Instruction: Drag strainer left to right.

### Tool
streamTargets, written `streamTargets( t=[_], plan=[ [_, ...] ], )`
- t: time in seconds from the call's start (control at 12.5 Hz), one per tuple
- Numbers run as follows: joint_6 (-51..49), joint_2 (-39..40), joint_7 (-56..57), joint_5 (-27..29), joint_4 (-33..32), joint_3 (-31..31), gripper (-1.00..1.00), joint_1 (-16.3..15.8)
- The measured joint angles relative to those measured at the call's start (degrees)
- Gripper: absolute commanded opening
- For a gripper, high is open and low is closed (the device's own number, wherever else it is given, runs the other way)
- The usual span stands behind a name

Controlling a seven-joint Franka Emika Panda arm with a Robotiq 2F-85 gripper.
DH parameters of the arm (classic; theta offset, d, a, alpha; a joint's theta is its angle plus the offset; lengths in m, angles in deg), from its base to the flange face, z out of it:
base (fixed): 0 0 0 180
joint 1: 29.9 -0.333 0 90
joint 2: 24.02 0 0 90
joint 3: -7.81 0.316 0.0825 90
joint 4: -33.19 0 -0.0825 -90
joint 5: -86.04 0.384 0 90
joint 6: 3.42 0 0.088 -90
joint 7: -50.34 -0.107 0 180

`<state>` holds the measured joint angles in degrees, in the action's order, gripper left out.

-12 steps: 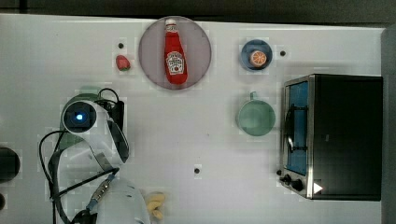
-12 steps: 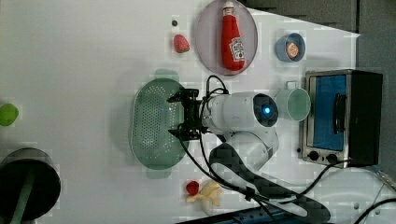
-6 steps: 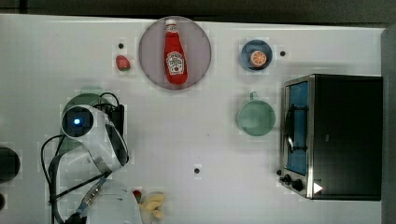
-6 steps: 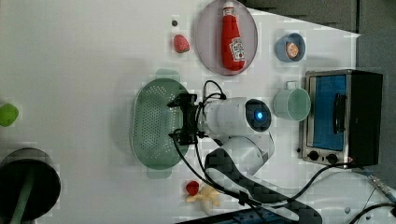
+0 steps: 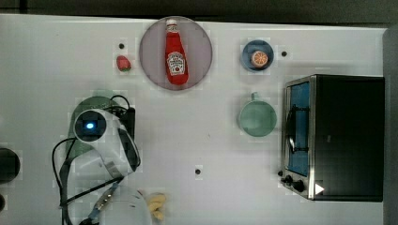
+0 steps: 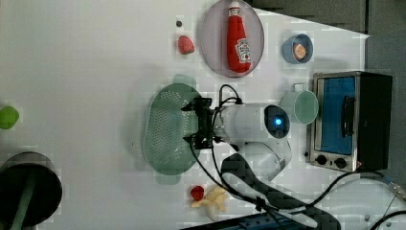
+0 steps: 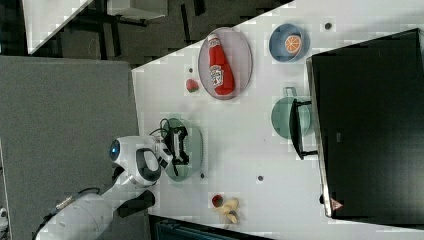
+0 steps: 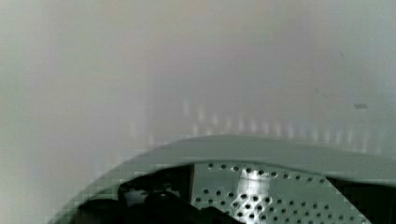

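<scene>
A white table [image 5: 197, 136] is seen bearing a mint-green strainer [image 6: 167, 129], a greyish-pink plate [image 5: 199, 51], a teal mug [image 5: 257, 119], a blue bowl [image 5: 248, 58], a toaster oven [image 5: 347, 138] and a small strawberry [image 5: 123, 63].

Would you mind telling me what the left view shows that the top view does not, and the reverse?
Left view: the strainer's perforated base, the open gripper over it, a green ball. Top view: the strainer mostly covered by the arm. Both: ketchup bottle on the plate, mug, toaster oven.
</scene>
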<state>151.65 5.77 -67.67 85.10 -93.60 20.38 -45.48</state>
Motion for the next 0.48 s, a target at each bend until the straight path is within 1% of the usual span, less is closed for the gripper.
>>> streamTargets(
  t=[0.24, 0.48],
  plan=[
    [0.06, -2.52, 4.48, 1.39, -4.36, -1.85, 1.0, 3.53],
    [0.56, -2.57, 9.85, 0.07, -4.48, -3.15, 1.0, 6.74]
  ],
)
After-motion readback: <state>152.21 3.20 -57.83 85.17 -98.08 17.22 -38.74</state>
